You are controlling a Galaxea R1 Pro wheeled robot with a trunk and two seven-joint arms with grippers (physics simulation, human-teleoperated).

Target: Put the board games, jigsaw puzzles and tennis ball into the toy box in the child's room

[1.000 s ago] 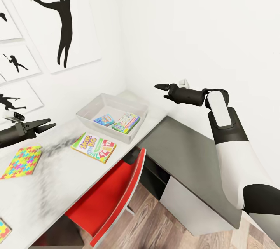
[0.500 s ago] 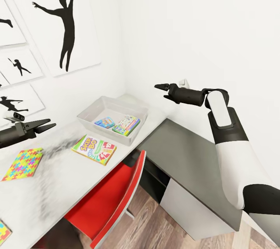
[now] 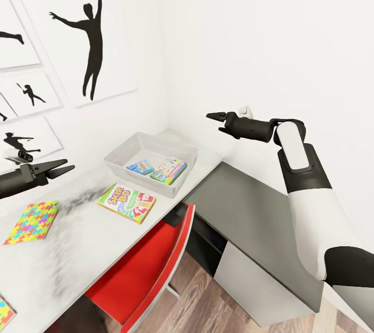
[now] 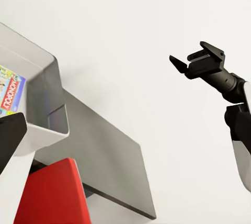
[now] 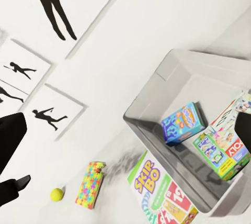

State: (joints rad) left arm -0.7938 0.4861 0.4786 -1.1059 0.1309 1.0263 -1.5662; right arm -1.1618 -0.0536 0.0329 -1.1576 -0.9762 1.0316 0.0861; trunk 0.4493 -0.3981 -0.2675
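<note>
Against the earlier head frames, the whole scene has drifted slightly right and down: my camera has turned, not the objects. My arms sit at the same places in the frame.

Head view, left to right. My left gripper point(image 3: 58, 169) sits at the left edge, fingers spread and empty, above the white table point(image 3: 78, 234). Below it, lower left, lies one jigsaw puzzle point(image 3: 32, 221); a corner of the second jigsaw puzzle point(image 3: 5, 314) shows at the bottom left edge. Right of the first puzzle lies the box printed "SKIP-BO" point(image 3: 127, 202), just in front of the toy box point(image 3: 122, 150). Inside the toy box rest the small blue board game point(image 3: 140, 167) and, at its right, the white-and-green board game point(image 3: 169, 171), whose lid reads "MONOPOLY" in the wrist views. A red chair point(image 3: 148, 270) stands under the table edge. My right gripper point(image 3: 217, 116) hangs right of centre, above the dark-grey unit point(image 3: 249, 208), well apart from the toy box; the left wrist view shows its fingers parted, holding nothing.

In the right wrist view the tennis ball point(image 5: 57, 194) lies on the table near a puzzle, at lower left.
</note>
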